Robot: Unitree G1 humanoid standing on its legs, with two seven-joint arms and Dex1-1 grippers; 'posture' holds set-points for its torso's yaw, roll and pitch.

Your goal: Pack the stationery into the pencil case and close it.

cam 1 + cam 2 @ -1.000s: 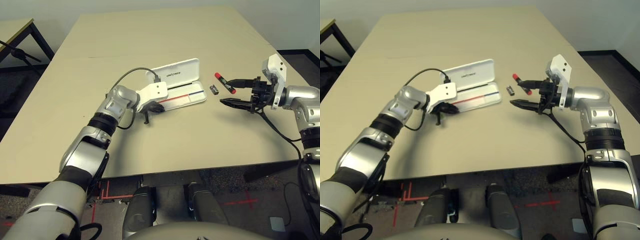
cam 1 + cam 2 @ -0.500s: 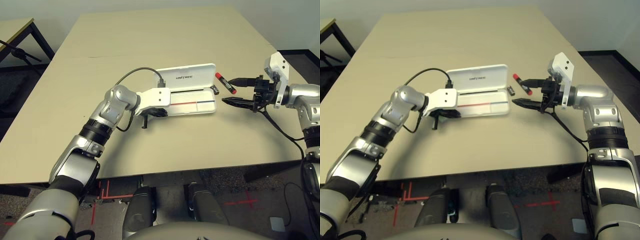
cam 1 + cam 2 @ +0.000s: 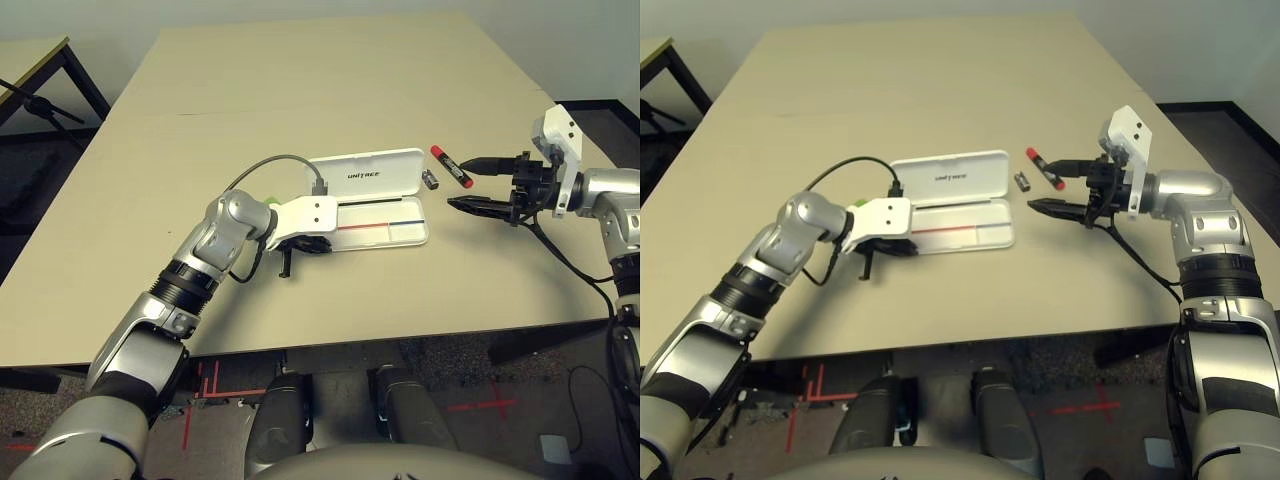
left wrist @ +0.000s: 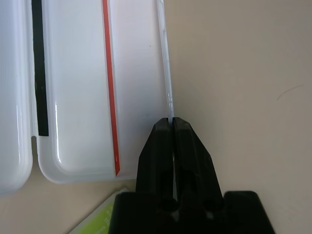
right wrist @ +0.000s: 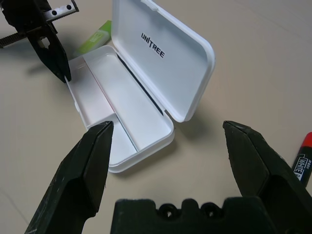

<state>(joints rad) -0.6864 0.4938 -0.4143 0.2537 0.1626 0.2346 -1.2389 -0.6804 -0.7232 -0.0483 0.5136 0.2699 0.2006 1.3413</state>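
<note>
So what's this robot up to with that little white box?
It is packing stationery into a white pencil case, which lies open and empty. Its left pincer is pinched shut on the case's front rim. The right pincer hovers open beside the red marker and small cylinder on the table.

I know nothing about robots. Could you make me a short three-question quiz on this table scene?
1. True or false: the pencil case lies open.
2. What does the left gripper pinch? A) the red marker B) the case's front rim C) the green bar
3. Is the right gripper open or shut?

Key: 1 true. 2 B. 3 open, holding nothing.
</note>
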